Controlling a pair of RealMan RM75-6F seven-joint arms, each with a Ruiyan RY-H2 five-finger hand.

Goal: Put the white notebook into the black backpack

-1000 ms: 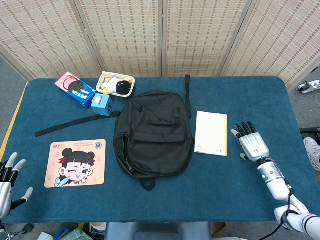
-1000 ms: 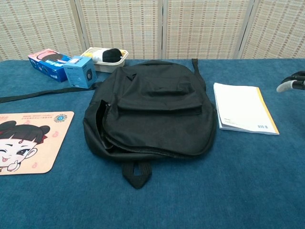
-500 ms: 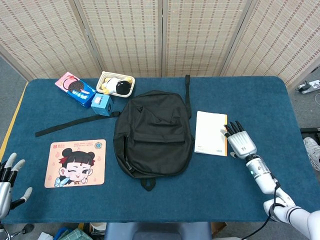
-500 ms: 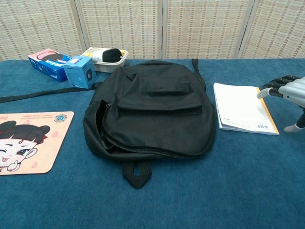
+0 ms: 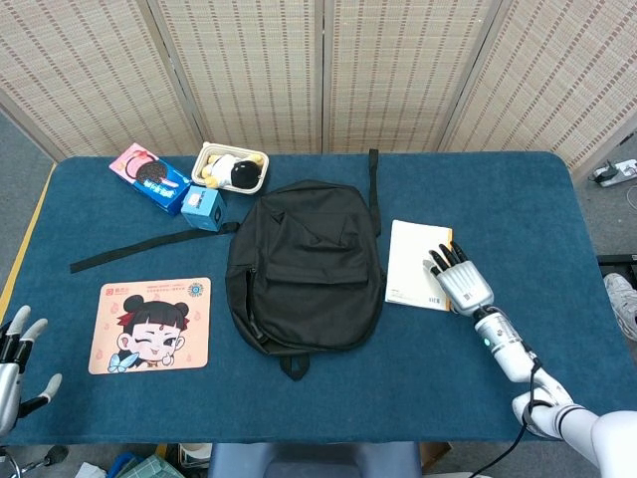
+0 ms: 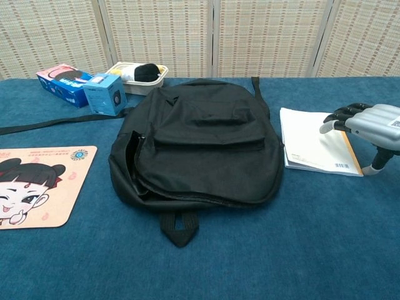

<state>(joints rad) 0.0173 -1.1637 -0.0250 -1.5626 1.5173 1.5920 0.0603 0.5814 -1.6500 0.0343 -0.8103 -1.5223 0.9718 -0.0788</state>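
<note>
Your left hand [image 5: 14,351] sits at the near left corner of the table [image 5: 557,199], fingers spread, holding nothing. Next comes the cartoon mat [image 5: 149,325]. At the far edge are a cookie box [image 5: 148,177], a small blue box [image 5: 202,207] and a white tray [image 5: 231,167]. The black backpack [image 5: 304,264] lies flat in the middle. The white notebook [image 5: 417,264] lies flat just right of it. Your right hand [image 5: 461,287] is over the notebook's right edge, fingers stretched apart, gripping nothing. It touches the notebook.
</note>
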